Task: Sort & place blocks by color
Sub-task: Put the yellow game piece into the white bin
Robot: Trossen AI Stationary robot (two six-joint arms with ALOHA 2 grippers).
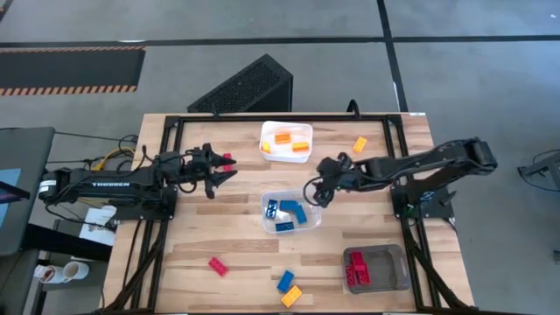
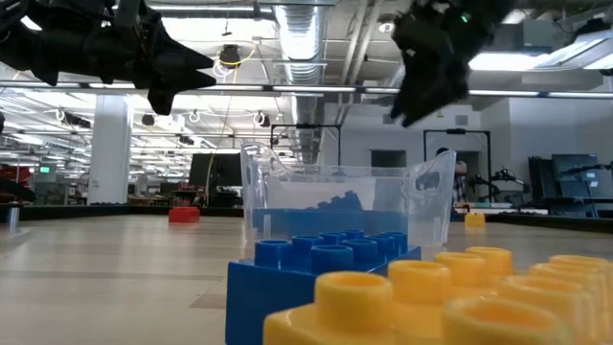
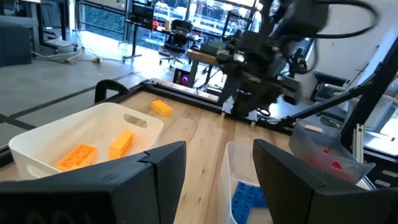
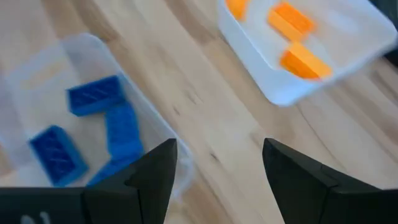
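Several blue blocks (image 1: pixel 289 214) lie in the clear tray (image 1: pixel 266 226) at mid-table. Orange blocks (image 1: pixel 289 140) lie in the white tray (image 1: pixel 265 131) at the far side, and red blocks (image 1: pixel 357 268) in the grey tray (image 1: pixel 395 278) near the right front. Loose on the table are a red block (image 1: pixel 227 161), an orange block (image 1: pixel 360 144), a red block (image 1: pixel 218 266), a blue block (image 1: pixel 285 281) and an orange block (image 1: pixel 291 296). My right gripper (image 1: pixel 313 192) hangs open above the clear tray's far right corner, nothing between its fingers (image 4: pixel 155 168). My left gripper (image 1: pixel 226 172) stands open and level, high above the table near the far-left red block.
Black frame rails (image 1: pixel 262 116) run along the table's far, left and right edges. Bare wood lies between the white and clear trays and across the left front of the table. In the low view the near blue block (image 2: pixel 326 264) and orange block (image 2: pixel 431 297) fill the foreground.
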